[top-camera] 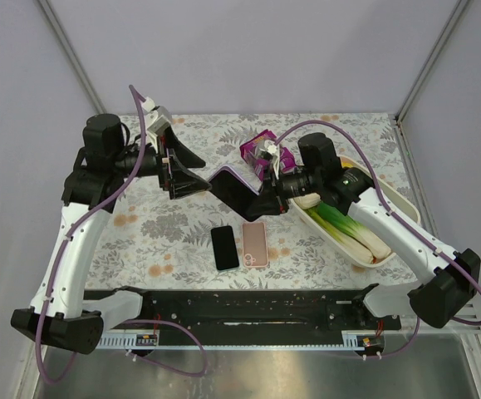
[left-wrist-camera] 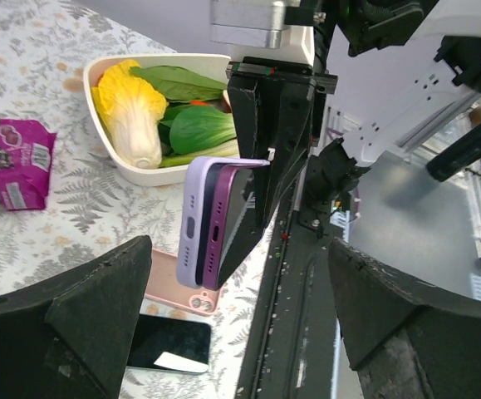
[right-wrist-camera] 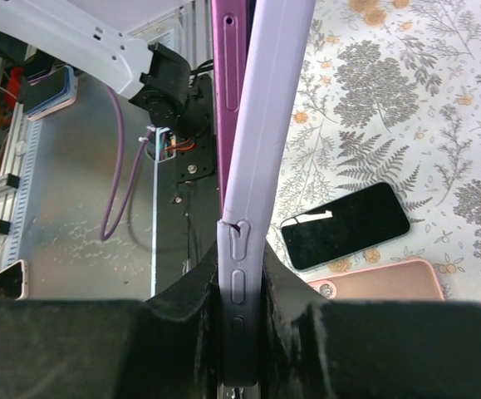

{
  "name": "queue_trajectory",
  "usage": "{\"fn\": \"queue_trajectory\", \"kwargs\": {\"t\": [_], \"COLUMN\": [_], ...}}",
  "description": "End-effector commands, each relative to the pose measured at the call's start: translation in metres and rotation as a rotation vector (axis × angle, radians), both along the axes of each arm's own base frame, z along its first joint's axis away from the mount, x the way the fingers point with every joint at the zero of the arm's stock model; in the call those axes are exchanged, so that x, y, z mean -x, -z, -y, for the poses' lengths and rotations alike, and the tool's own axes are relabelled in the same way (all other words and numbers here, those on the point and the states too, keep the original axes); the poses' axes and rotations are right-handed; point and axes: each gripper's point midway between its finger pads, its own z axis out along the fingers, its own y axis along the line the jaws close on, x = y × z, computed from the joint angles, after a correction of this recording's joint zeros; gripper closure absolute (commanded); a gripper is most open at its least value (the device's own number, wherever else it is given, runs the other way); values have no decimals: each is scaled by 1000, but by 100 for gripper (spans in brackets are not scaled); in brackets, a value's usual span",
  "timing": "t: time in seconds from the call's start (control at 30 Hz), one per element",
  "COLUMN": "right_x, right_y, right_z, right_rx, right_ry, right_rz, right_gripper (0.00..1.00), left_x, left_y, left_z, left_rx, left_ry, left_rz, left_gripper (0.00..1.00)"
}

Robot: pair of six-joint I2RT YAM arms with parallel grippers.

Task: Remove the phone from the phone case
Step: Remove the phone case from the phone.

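Lavender case (left-wrist-camera: 192, 224) clamped edge-on between shut right fingers (right-wrist-camera: 182, 324), held aloft over counter (top-camera: 174, 229). Purple phone (left-wrist-camera: 226, 208) seemingly part-peeled from case, not yet free. Left fingers (left-wrist-camera: 82, 316) spread wide, empty, facing phone end. Remaining: grip phone, pull clear.

on my right wrist view the phone case (right-wrist-camera: 261, 166) runs off the top edge, its lower end buried between the right fingers (right-wrist-camera: 182, 332). from the left wrist, a left finger (left-wrist-camera: 66, 324) covers part of the black phone (left-wrist-camera: 169, 342); the frame cuts the purple packet (left-wrist-camera: 12, 162).
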Motion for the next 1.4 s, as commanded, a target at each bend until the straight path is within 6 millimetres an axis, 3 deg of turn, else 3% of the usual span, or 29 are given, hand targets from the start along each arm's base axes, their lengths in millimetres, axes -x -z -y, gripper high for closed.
{"fn": "queue_trajectory", "kwargs": {"t": [0.0, 0.87, 1.37], "right_x": [15, 10, -3], "right_y": [-29, -26, -20], "right_z": [-8, -11, -13], "right_rx": [-107, -96, -67], "right_ry": [-105, -88, -34], "right_rz": [32, 23, 26], "right_gripper": [100, 100, 100], "left_x": [4, 29, 63], "left_y": [-22, 1, 0], "left_z": [5, 21, 32], "left_rx": [73, 50, 60], "left_ry": [42, 141, 277], "left_rz": [-21, -52, -43], "left_gripper": [11, 18, 22]}}
